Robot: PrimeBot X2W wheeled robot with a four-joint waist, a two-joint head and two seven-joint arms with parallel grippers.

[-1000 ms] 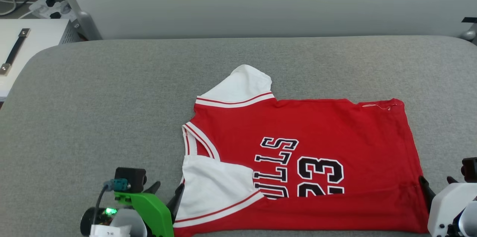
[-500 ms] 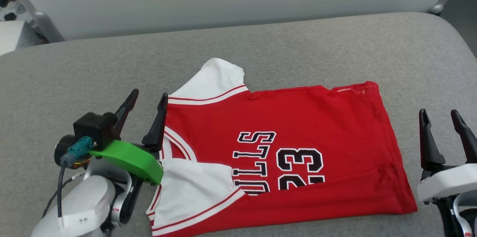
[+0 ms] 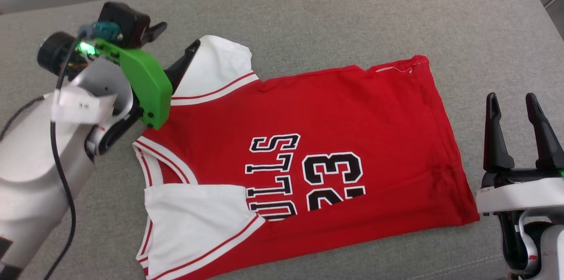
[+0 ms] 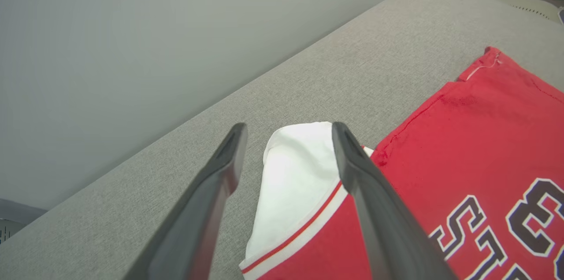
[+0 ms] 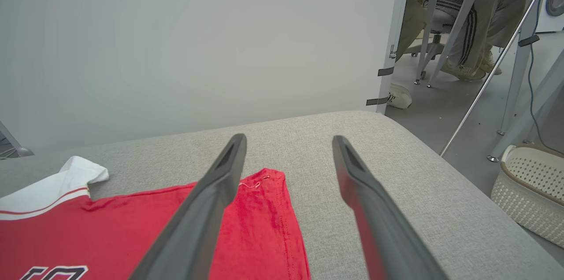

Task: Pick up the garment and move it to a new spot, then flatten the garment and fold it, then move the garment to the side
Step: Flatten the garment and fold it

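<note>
Over the collar end of the garment (image 3: 335,112): left end effector (image 3: 179,34), jaws fully apart, empty, hanging above the far white sleeve (image 3: 216,64); it is not touching cloth. Likely lining up to pinch that sleeve. Just beside the hem (image 3: 454,156): right end effector (image 3: 511,96), jaws wide, holding nothing, probably set to take a hem corner. Garment: red jersey, front up on the grey fabric counter (image 3: 335,16), near sleeve (image 3: 194,218) folded over the chest, so folding has begun. Container: pale perforated basket (image 5: 524,192) on the floor beyond the counter; contents hidden.
</note>
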